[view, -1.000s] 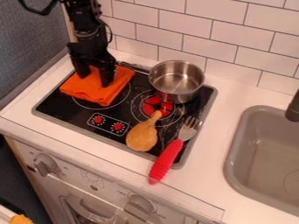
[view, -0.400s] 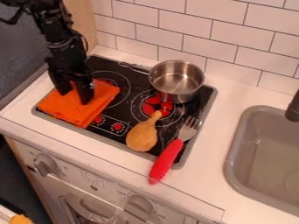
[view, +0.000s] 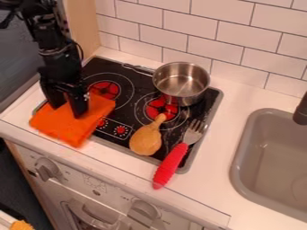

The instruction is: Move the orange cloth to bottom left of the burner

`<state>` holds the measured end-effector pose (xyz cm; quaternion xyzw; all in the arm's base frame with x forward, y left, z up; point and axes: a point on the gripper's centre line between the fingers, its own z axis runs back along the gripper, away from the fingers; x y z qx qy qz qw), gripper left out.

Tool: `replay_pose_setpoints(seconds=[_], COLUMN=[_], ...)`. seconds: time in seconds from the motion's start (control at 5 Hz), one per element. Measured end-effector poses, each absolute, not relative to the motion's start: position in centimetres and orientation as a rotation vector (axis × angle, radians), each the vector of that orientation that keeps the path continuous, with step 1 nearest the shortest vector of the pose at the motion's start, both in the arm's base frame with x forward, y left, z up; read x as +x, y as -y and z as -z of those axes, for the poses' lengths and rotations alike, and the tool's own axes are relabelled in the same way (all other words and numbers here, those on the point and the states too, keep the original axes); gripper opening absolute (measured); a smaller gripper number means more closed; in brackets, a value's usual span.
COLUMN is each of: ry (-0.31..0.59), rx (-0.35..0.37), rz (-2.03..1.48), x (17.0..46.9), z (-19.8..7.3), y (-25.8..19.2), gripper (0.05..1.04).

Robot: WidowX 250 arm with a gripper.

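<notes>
The orange cloth (view: pixel 73 131) lies beneath the gripper (view: pixel 67 112), whose fingers stand wide apart, the arm (view: pixel 53 42) hanging nearly upright

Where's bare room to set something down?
Bare counter lies between the stove and the sink. The stove is crowded: orange cloth under the gripper at left, toy drumstick and fork front, pot behind.

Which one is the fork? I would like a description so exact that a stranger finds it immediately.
Find the black stovetop, left of the grey sink. On its right side, beside the brown drumstick-shaped piece, lies the fork, crossing the near edge onto the white counter. Its ribbed red handle and grey tines set it apart.
</notes>
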<state>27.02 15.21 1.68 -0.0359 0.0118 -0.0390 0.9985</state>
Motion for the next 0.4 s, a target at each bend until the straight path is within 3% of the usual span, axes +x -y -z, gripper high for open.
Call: replay_pose_setpoints(seconds=[0.2,0.4], ry=[0.067,0.105], rx=[-0.031,-0.006], rz=[0.048,0.018], x=[26.6,25.7], z=[-6.0,-8.2], y=[-14.4,-14.0], gripper=[1.0,1.0])
